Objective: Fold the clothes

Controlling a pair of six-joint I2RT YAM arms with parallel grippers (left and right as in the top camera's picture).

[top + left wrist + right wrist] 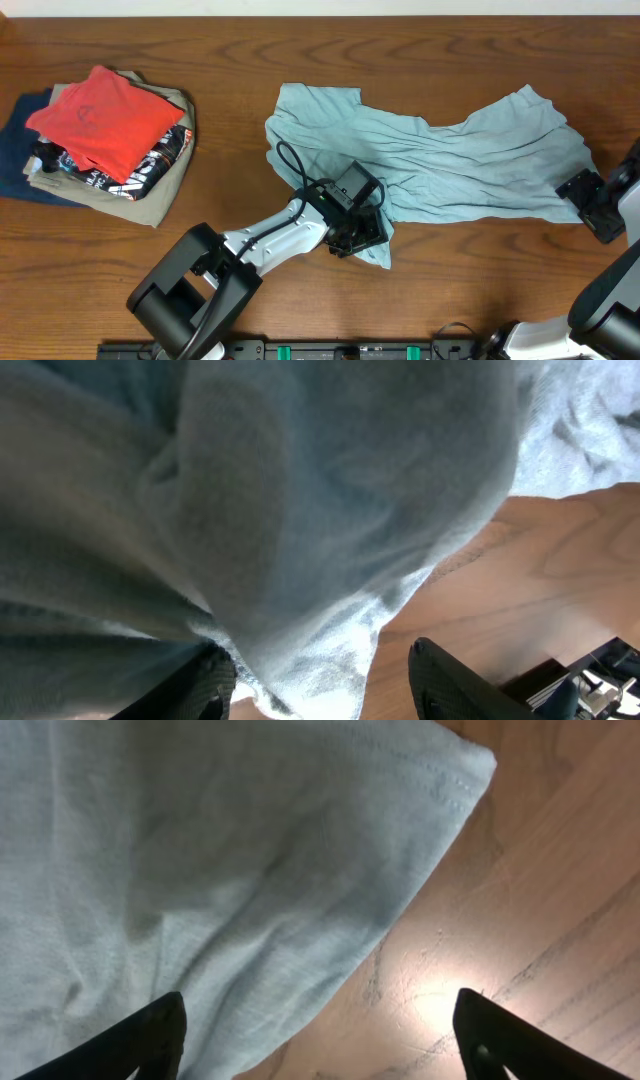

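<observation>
Folds of crumpled pale-blue cotton shirt [450, 150] fill your left gripper [318, 655], spread wide, while its corner reaches into your more widely splayed right gripper [318, 1010].

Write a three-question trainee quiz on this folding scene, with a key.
1. True or false: the red shirt lies on top of the pile of clothes.
2. Which garment lies unfolded at the left gripper? A) light blue T-shirt B) black jeans C) white towel
3. Fill in: in its wrist view, the right gripper has its fingers ____ (open/shut).
Key: 1 true; 2 A; 3 open.
</observation>
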